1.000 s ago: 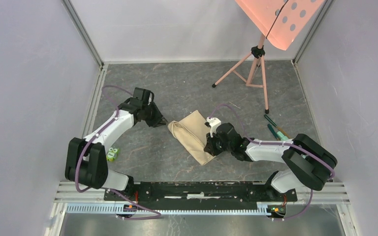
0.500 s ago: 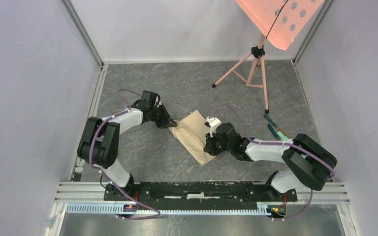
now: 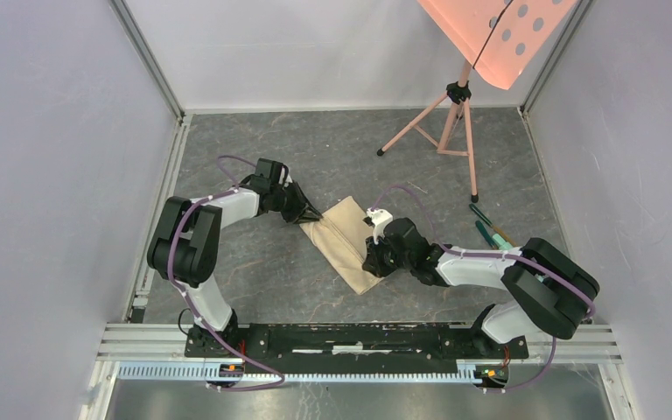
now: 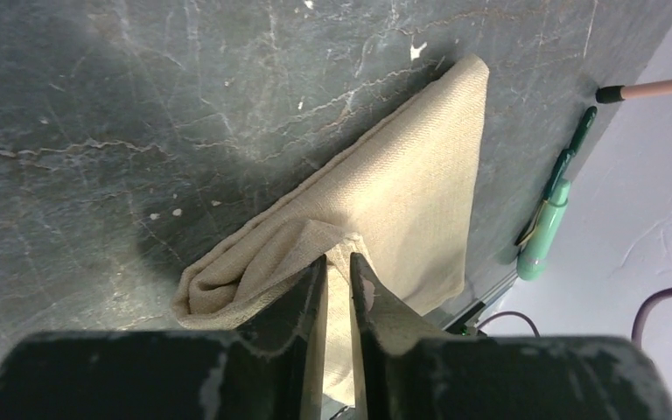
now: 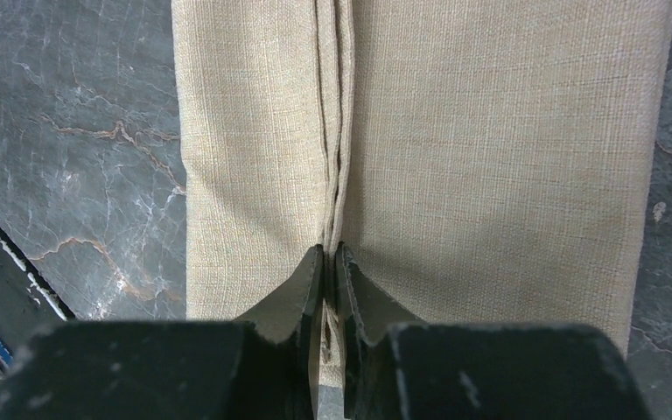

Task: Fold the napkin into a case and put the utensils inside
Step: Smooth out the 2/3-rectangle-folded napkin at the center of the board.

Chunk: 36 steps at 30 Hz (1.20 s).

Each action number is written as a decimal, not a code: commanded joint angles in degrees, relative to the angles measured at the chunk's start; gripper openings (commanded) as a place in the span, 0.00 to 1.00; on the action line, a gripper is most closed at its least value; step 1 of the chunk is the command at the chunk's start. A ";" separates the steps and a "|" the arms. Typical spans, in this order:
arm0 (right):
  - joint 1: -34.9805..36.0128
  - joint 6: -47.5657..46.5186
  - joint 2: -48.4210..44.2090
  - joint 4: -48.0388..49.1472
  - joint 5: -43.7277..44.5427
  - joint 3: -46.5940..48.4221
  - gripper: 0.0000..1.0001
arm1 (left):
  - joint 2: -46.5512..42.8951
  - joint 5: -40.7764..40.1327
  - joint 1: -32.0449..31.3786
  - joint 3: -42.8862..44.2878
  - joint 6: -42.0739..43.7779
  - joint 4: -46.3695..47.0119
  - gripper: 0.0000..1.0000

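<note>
The beige napkin [image 3: 343,238] lies folded into a thick oblong on the grey floor, between the arms. My left gripper [image 3: 311,218] is at its upper-left end; in the left wrist view the gripper [image 4: 337,259] is shut on a layer of the napkin [image 4: 420,192]. My right gripper [image 3: 370,259] is at the napkin's right side; in the right wrist view the gripper [image 5: 331,251] is shut on the stacked folded edges running down the middle of the napkin [image 5: 490,131]. I cannot make out the gold utensils.
A mint-green cylinder [image 3: 493,234] and a slim dark green tool [image 3: 481,214] lie to the right of the napkin; both show in the left wrist view [image 4: 544,238]. A pink tripod [image 3: 455,122] holding an orange perforated panel [image 3: 499,35] stands at the back right. Walls close in all round.
My left arm has moved slightly right at the napkin's upper-left end, and its gripper now holds the cloth. The right gripper has stayed on the napkin.
</note>
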 commanded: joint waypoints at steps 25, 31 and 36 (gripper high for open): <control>0.20 -0.51 -3.33 -6.49 2.04 4.23 0.30 | 4.45 4.97 0.18 1.16 1.95 7.54 0.15; 0.11 -4.31 -2.03 -3.03 -3.27 10.16 0.59 | 3.69 4.96 0.14 0.42 2.22 7.30 0.15; -0.10 -1.79 12.44 8.00 -18.49 20.55 0.64 | 3.91 5.24 0.15 0.63 2.12 6.97 0.15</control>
